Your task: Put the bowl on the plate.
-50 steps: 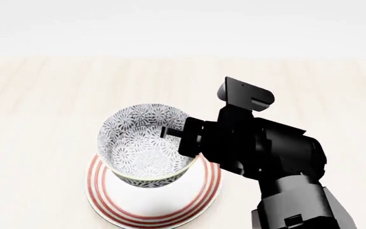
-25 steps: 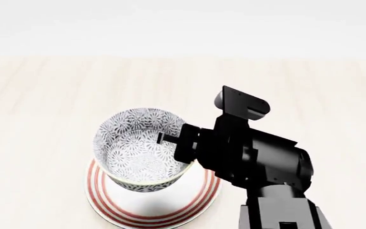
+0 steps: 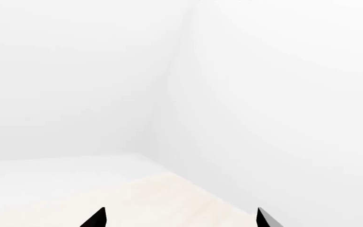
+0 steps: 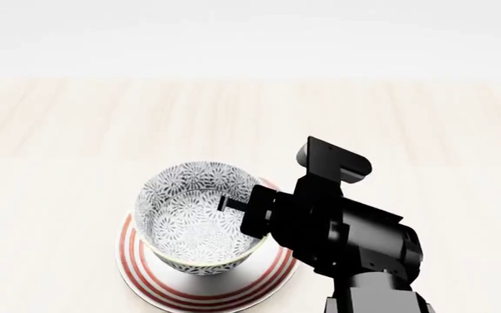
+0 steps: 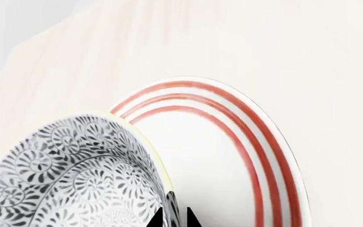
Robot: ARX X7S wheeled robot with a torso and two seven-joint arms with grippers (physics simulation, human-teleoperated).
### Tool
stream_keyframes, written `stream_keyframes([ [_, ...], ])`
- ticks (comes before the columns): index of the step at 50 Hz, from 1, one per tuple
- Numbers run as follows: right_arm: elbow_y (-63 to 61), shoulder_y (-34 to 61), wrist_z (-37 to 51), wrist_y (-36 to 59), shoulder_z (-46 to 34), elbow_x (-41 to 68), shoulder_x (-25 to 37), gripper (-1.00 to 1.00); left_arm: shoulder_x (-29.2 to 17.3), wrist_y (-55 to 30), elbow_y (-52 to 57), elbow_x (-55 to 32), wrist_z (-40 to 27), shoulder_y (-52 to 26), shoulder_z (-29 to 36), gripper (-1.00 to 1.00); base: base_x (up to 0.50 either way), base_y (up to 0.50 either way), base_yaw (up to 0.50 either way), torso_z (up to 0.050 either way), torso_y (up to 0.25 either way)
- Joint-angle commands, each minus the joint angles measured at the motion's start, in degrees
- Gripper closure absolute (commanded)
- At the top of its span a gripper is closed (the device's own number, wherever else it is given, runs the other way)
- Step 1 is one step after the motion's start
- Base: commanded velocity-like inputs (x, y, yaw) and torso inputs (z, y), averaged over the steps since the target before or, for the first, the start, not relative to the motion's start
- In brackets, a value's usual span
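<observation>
The bowl [image 4: 194, 215], patterned blue-grey and white, sits low over the plate [image 4: 151, 279], a white plate with red-orange rings. My right gripper [image 4: 233, 203] is shut on the bowl's right rim, one finger inside and one outside. In the right wrist view the bowl [image 5: 62, 170] wall runs between the two fingertips of the right gripper [image 5: 173, 218], with the plate [image 5: 213, 156] right behind it. Whether the bowl's base touches the plate I cannot tell. My left gripper [image 3: 180, 220] is open and empty, far from both.
The pale wooden table [image 4: 59, 130] stretches around the plate on all sides. A white wall stands behind it. The left wrist view shows only a strip of table [image 3: 168, 198] and white walls.
The right arm has lowered the bowl toward the plate and shifted it slightly right; it now covers more of the plate's middle.
</observation>
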Motion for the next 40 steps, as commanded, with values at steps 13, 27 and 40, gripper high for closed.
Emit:
stream_keyframes([
  [13, -0.01, -0.65, 2.28, -10.88, 1.05, 4.31, -0.08, -1.00, -0.27, 0.30, 0.25, 0.08, -0.27, 0.16, 0.39, -1.00, 0.00, 0.00, 0.00, 0.000, 0.001],
  [27, -0.03, 1.37, 0.43, -25.48, -0.10, 10.22, -0.06, -1.00, -0.53, 0.29, 0.14, -0.04, -0.51, -0.01, 0.62, -1.00, 0.00, 0.00, 0.00, 0.000, 0.000],
  [40, -23.51, -8.08, 10.86, -36.87, -5.65, 17.13, 1.73, -1.00, -0.72, 0.33, 0.45, 0.09, -0.68, -0.03, 1.00, -1.00, 0.00, 0.00, 0.00, 0.000, 0.000],
])
